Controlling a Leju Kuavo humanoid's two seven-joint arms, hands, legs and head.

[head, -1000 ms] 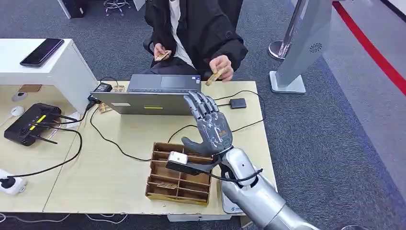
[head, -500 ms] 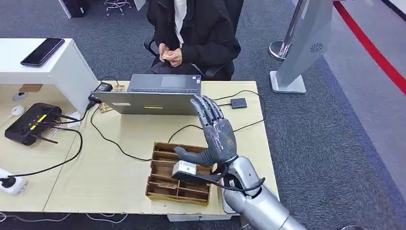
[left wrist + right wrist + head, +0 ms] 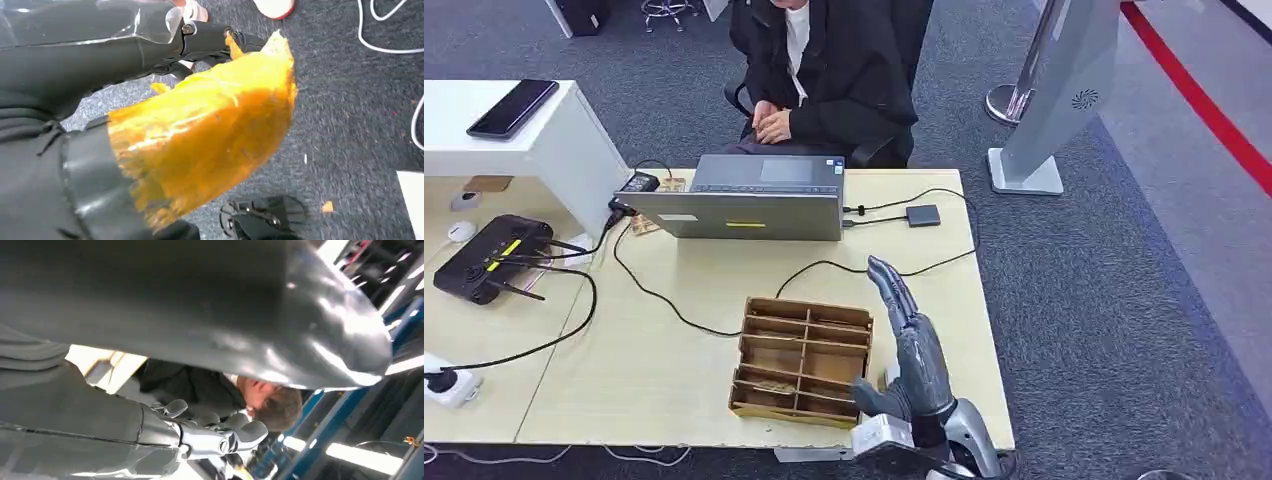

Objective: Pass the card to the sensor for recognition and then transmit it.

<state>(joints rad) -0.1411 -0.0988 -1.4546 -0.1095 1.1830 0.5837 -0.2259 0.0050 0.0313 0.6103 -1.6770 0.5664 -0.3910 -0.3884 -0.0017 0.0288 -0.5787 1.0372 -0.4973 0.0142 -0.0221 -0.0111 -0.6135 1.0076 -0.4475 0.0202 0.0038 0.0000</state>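
My right hand hangs over the table's front right corner, fingers stretched out and apart, holding nothing. In the right wrist view its fingers are also spread and bare. Left of it stands a brown cardboard divider tray with a small card lying in a front compartment. The small dark sensor box sits on its cable at the table's far right. A seated person in black holds cards in their lap. My left hand hangs over grey carpet, and how its fingers lie is unclear.
A grey laptop stands at the table's far edge with cables running across the top. At the left are a black router, a power strip and a white shelf with a phone. A grey stand rises at the right.
My right hand has come up and back from near the laptop to the table's front right corner. The person drew the hand with the card back to their lap.
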